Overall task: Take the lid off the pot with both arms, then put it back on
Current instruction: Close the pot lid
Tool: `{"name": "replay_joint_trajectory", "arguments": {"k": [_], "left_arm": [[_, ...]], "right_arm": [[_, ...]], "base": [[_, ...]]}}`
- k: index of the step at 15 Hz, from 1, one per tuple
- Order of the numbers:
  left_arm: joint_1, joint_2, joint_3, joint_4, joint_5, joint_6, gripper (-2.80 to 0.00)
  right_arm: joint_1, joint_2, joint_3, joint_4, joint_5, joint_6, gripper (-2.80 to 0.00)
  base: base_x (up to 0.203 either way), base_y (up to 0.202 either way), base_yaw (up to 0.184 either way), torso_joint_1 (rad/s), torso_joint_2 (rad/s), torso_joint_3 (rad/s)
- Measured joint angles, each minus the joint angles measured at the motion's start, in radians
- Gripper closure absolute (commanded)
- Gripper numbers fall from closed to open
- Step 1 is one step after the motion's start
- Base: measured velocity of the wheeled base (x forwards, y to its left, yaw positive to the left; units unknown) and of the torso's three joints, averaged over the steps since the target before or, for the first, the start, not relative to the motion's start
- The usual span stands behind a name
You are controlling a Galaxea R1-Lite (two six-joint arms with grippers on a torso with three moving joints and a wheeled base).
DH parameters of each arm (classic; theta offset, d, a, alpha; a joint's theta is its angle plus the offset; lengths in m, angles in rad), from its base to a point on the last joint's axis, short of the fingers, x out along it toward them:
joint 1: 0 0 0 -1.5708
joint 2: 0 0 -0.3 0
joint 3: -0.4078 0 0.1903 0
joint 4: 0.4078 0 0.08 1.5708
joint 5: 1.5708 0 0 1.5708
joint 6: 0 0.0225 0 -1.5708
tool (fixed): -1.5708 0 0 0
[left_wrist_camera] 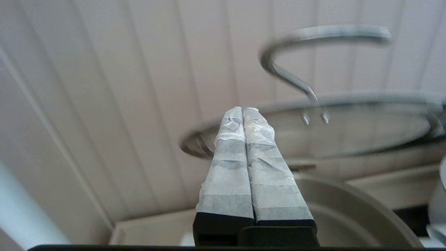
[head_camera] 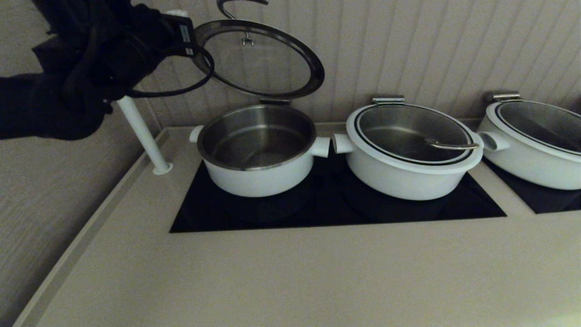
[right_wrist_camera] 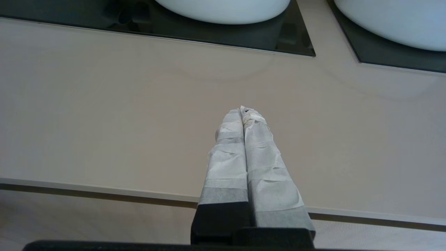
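The pot stands open at the left of the black hob, its steel liner bare. The lid is raised above the pot's back edge and tilted up toward the wall, its looped handle on the far side. My left gripper is shut and empty, high at the lid's left rim. In the left wrist view its tips lie over the lid edge; I cannot tell if they touch. My right gripper is shut and empty, low over the counter near its front edge, and out of the head view.
Two other white pots with lids on stand to the right. A white post rises from the counter's back left corner. A black cable loops off my left arm. The panelled wall is close behind the pots.
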Motion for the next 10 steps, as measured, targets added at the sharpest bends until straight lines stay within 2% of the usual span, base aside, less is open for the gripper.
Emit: {"name": "replay_joint_trajectory", "arguments": {"k": [4,8,10], "left_arm": [[0.009,0.022,-0.169,0.122,-0.066,0.0,0.0],[0.01,0.054,-0.292,0.242,-0.182,-0.003,0.0],[0.009,0.075,-0.334,0.272,-0.199,-0.004,0.0]], "right_arm": [[0.0,0.0,-0.001,0.0,0.0,0.001,0.0],[0.0,0.0,-0.001,0.0,0.0,0.001,0.0],[0.0,0.0,-0.001,0.0,0.0,0.001,0.0]], "base": [[0.0,0.0,0.0,0.0,0.0,0.0],[0.0,0.0,0.0,0.0,0.0,0.0],[0.0,0.0,0.0,0.0,0.0,0.0]]}}
